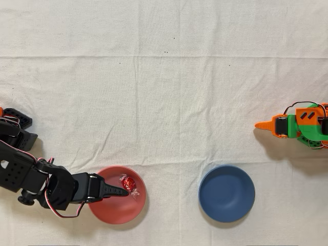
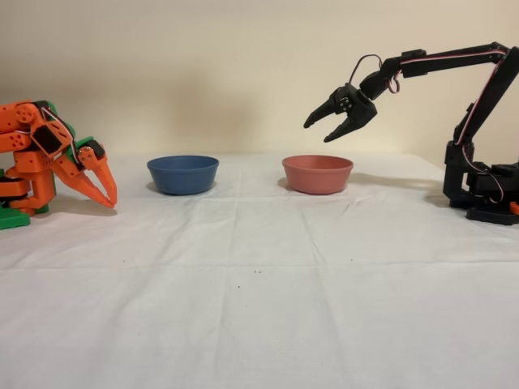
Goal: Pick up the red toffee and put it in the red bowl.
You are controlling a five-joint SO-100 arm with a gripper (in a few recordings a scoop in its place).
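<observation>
The red toffee [image 1: 128, 183] lies inside the red bowl [image 1: 109, 212], near its upper right wall in the overhead view, with its clear wrapper ends spread out. The black arm's gripper [image 1: 122, 189] hovers over the bowl, its tips just beside the candy from above. From the side, the gripper [image 2: 318, 132] hangs open and empty a little above the red bowl [image 2: 317, 174], tips pointing down and to the left. The bowl's wall hides the toffee in the fixed view.
A dark blue bowl [image 1: 227, 193] stands to the right of the red one in the overhead view and to its left [image 2: 182, 173] in the fixed view. The idle orange arm [image 1: 297, 125] rests at the table's far side. White cloth covers the table.
</observation>
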